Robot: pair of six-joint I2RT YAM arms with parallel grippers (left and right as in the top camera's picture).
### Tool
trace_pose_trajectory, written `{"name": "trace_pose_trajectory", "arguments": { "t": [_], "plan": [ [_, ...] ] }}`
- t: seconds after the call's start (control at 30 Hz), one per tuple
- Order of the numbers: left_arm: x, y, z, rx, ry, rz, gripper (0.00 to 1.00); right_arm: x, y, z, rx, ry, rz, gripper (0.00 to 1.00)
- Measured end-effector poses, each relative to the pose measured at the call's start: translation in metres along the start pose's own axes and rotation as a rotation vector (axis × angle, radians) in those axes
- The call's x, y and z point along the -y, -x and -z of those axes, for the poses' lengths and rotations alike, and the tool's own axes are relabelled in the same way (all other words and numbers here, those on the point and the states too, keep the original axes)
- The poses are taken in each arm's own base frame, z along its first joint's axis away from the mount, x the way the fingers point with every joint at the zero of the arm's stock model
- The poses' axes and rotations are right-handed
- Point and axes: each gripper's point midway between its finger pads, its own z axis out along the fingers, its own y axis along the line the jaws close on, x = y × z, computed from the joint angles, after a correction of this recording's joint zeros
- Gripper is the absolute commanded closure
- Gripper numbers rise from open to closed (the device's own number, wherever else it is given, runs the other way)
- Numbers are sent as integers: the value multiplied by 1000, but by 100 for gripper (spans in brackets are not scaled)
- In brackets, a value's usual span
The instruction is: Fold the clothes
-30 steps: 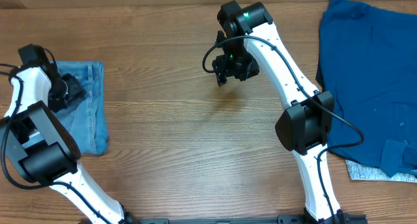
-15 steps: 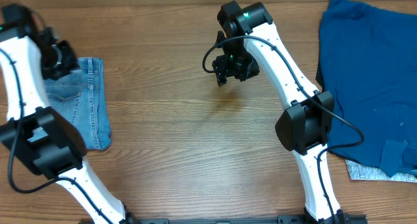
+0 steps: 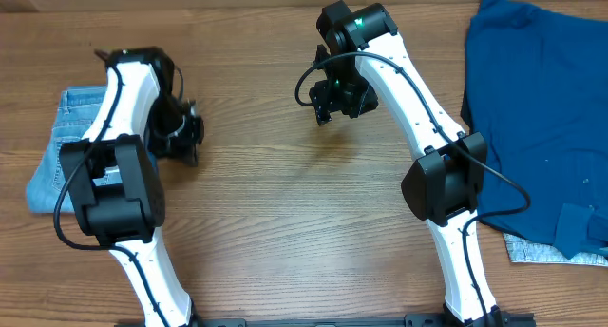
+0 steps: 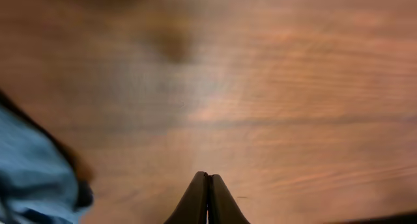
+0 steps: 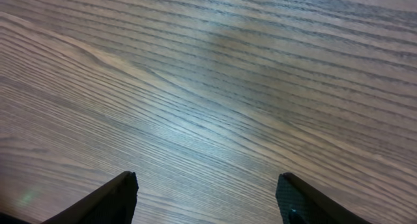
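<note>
The clothes, light-blue denim jeans (image 3: 68,142), lie folded in a small stack at the table's left edge. A corner of them shows blurred at the lower left of the left wrist view (image 4: 32,178). My left gripper (image 3: 183,144) hangs just right of the stack over bare wood. Its fingers (image 4: 208,180) are pressed together with nothing between them. My right gripper (image 3: 328,106) hovers over the middle back of the table, open and empty, with only wood grain between its fingers (image 5: 208,180).
A large dark royal-blue garment (image 3: 541,118) is spread at the far right. A small pale grey cloth (image 3: 537,252) peeks out under its lower edge. Both arm bases stand at the near table edge.
My left arm swung from the far left, over the jeans, to their right side, and its jaws closed empty. The jeans stack still lies in the same place. The right arm stayed still.
</note>
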Motion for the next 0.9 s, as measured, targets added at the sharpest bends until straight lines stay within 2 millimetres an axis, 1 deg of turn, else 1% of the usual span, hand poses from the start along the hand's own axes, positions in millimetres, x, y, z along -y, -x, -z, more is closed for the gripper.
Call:
{"name": "trace_pose_trajectory", "arguments": {
  "t": [0.03,0.1,0.27,0.33,0.4,0.5,0.53,0.57,0.67,0.73,0.77,0.9],
  "plan": [
    [-2,-9,-9,-39,7,9,96,0,0,0,0,0,0,28],
    [-7,-19,-20,-83,23,30,96,0,0,0,0,0,0,28],
    [-21,-46,-44,-163,95,87,96,0,-1,0,-6,-1,-1,27],
    [-27,-57,-46,-138,131,112,96,0,-2,0,-6,-1,-1,28],
    [-31,-63,-38,-72,157,134,96,0,-2,0,-6,-1,-1,28],
    [-38,-60,-17,87,201,156,95,0,-1,0,-6,-1,-1,28],
    [-41,-60,-14,109,217,167,94,0,-2,0,-6,-1,-1,28],
    [-44,-58,-15,124,237,180,92,0,-2,0,-7,-1,-2,28],
    [-56,-53,-34,157,280,211,92,0,-2,0,-10,-1,-2,28],
    [-60,-51,-42,165,287,220,92,0,-2,0,-10,-1,-2,28],
    [-63,-47,-45,182,289,233,91,0,-3,0,-11,-1,-2,28],
    [-78,-31,-43,254,283,286,92,0,-3,0,-13,-1,-2,28]
  ]
}}
